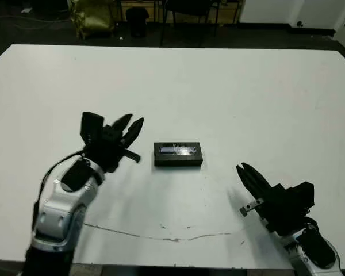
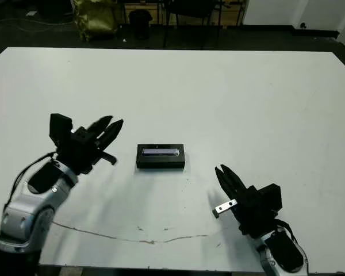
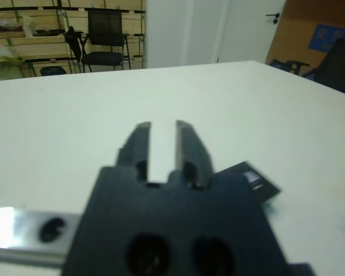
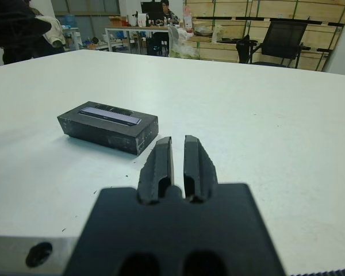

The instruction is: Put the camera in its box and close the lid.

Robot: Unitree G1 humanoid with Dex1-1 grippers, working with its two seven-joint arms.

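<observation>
A white table [image 1: 247,98] fills the frame, with a thin dark scuff line [image 1: 161,237] near its lower edge. At center lies the closed box [image 1: 178,154], its lid [image 1: 177,150] on top showing a pale strip; no writing is legible. The left gripper [image 1: 132,127], fingers slightly spread, hovers left of the box. The right gripper [image 1: 245,172], lower right, has fingers nearly together. The wrist views show shelves and an office chair [image 3: 106,35].

Left gripper [image 1: 134,126]: I saw it raised, fingers slightly apart, holding nothing.
Right gripper [image 1: 244,170]: I saw it low, fingers nearly together, holding nothing.
</observation>
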